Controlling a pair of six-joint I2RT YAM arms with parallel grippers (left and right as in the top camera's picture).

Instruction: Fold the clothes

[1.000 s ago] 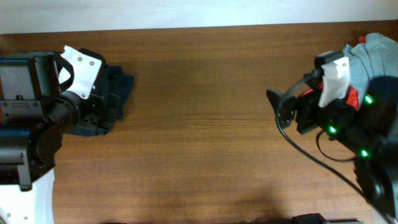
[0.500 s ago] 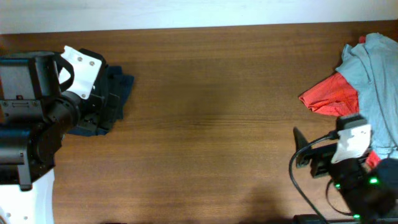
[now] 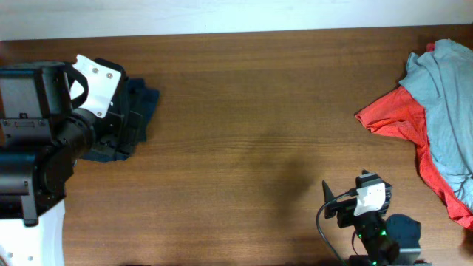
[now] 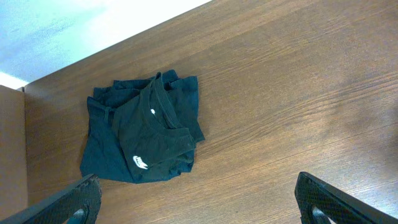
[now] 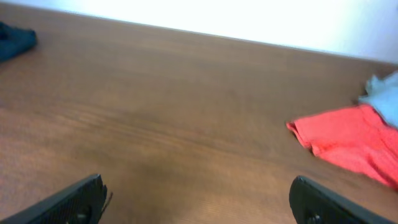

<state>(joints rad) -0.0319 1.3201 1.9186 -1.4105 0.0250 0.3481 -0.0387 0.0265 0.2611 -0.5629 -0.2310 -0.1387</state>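
Currently left gripper (image 4: 199,200) gapes wide over folded dark navy fabric T-shirt (image 4: 144,138); right gripper (image 5: 198,202), equally wide, sits low over brown wooden table (image 5: 186,112), facing red fabric garment (image 5: 348,140).

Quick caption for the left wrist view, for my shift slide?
Left gripper open above the wooden table, with a roughly folded dark T-shirt bearing a small white logo lying ahead of its fingers.

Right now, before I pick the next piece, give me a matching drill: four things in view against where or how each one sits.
Things:
1. dark T-shirt
2. red garment
3. grey-blue garment
4. right claw

States:
A. open, holding nothing
B. far right corner, lying over another garment
C. compact bundle on the left side
D. spread out, partly covered

Pairs: 1-C, 2-D, 3-B, 4-A
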